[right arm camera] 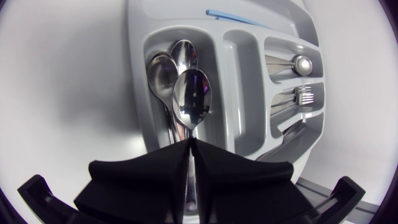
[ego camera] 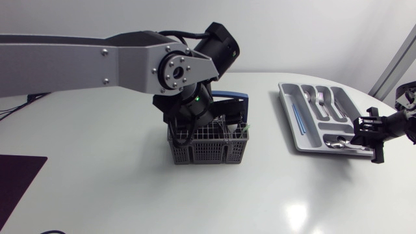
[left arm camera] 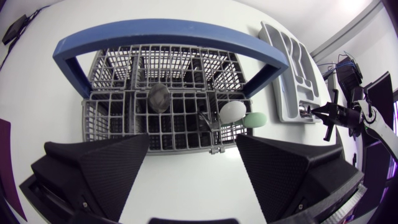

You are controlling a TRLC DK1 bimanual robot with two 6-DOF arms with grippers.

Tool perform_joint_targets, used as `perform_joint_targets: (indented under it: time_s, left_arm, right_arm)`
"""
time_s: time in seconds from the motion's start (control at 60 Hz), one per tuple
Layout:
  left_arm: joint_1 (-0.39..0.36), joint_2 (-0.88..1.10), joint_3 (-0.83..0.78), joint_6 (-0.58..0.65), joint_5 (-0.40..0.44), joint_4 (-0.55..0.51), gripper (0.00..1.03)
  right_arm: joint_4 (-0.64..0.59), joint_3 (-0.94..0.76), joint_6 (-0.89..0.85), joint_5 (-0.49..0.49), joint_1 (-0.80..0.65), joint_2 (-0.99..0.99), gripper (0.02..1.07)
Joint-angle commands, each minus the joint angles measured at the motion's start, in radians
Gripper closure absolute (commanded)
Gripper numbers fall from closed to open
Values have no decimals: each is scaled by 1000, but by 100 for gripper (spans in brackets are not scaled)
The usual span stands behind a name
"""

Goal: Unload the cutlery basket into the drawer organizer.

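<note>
Matte-black right gripper (right arm camera: 190, 148) is clamped on the handle of a spoon (right arm camera: 191, 96). The spoon's bowl lies over two other spoons (right arm camera: 160, 78) in the near-end compartment of the drawer organizer (right arm camera: 135, 74), close to its outer rim. The left gripper (left arm camera: 193, 140) is spread wide and unloaded above one long rim of the cutlery basket (left arm camera: 106, 118), which holds upright cutlery. The basket stands at the centre of the table (ego camera: 117, 188) and the organizer at the right, with bare tabletop between them.

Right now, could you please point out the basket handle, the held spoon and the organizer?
basket handle (left arm camera: 168, 31), left wrist view, top bar.
held spoon (right arm camera: 191, 102), right wrist view, bowl.
organizer (right arm camera: 135, 74), right wrist view, outer rim.
</note>
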Motion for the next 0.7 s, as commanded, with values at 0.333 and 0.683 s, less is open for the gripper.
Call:
perform_joint_targets:
  time_s: [0.333, 0.683]
  left_arm:
    - [-10, 27, 31, -270, -3, -44, 6]
    - [5, 29, 56, -408, 0, -47, 8]
  right_arm:
    - [58, -35, -38, 76, 0, -11, 39]
    - [-83, -61, 74, 47, 44, -132, 6]
